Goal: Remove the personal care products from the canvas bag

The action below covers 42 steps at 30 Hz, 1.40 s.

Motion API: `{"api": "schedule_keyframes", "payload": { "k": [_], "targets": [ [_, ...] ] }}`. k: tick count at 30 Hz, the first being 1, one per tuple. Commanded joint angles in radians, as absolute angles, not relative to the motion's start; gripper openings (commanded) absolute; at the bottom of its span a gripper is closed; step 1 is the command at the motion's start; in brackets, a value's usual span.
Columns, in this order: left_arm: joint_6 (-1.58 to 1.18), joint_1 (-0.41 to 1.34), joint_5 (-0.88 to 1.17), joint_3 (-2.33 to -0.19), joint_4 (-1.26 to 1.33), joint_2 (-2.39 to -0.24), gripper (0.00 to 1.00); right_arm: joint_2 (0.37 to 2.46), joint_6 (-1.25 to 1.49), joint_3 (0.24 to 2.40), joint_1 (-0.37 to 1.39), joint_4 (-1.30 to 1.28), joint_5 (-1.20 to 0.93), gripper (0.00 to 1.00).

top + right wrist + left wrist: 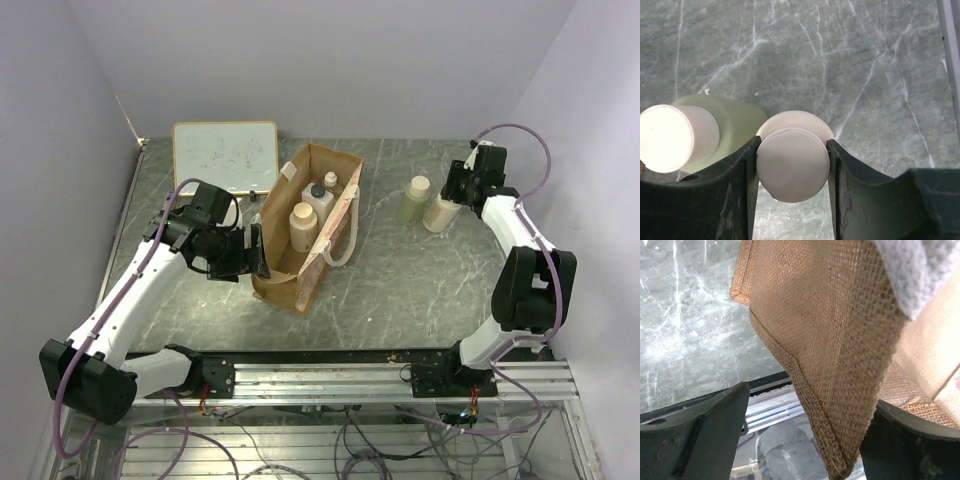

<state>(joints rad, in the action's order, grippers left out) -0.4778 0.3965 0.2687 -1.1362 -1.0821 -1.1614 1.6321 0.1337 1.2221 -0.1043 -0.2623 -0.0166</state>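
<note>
Progress stands at about two products of five.

**Top external view.** Canvas bag (283,285) stands open-mouthed on the worktop (400,290). Three products show inside it: a beige round-capped bottle (303,226), a white squarish bottle (318,196) with a dark cap, and a slim white-topped bottle (330,181) at the bag's far end. Two products are outside, well to the right of the bag: a pale green bottle (415,200) and, just beside it on the side away from the bag, a cream bottle (439,213) under the right gripper (455,195). The left gripper (255,250) is at the bag's left wall. A framed whiteboard (225,155) lies beyond the bag's far left corner.

**Left wrist view.** Jaws of the left gripper (810,400) are spread wide, with a corner of the bag's woven wall (825,340) hanging between them. No pinch on the fabric is shown.

**Right wrist view.** Jaws of the right gripper (792,150) are pressed against both sides of the cream bottle's (792,172) round cap. The bottle is tilted toward the gripper. The pale green bottle (735,120) is just beside it; whether they touch cannot be told.

**Judgement.** Two bottles are out of the bag, the second not yet released. The three inside the bag are left to remove.
</note>
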Motion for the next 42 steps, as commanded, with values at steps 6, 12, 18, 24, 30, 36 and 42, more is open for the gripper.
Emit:
{"api": "schedule_keyframes", "payload": {
  "k": [6,12,18,24,30,36,42],
  "targets": [
    [-0.481,0.402,0.25,-1.168,-1.104,-1.16,0.9,1.677,0.117,1.301,-0.063,-0.158,-0.026,0.0],
    [-0.472,0.402,0.259,-1.152,-1.092,-1.148,0.9,1.681,0.135,1.304,-0.053,-0.189,-0.017,0.38],
    [-0.454,0.402,0.272,-1.17,-1.115,-1.151,0.9,1.648,0.166,1.325,-0.054,-0.255,0.029,0.75],
    [-0.444,0.402,0.293,-1.127,-1.096,-1.108,0.9,1.543,0.234,1.288,-0.054,-0.363,0.051,0.82],
    [-0.434,0.402,0.315,-1.108,-1.077,-1.115,0.9,1.348,0.375,1.05,-0.045,-0.404,-0.116,0.82],
    [-0.442,0.402,0.337,-1.087,-1.051,-1.087,0.9,1.262,0.455,0.962,0.094,-0.434,-0.2,0.79],
    [-0.431,0.401,0.384,-1.067,-1.071,-1.089,0.9,1.351,0.444,1.244,0.314,-0.534,-0.108,0.76]
  ]
}}
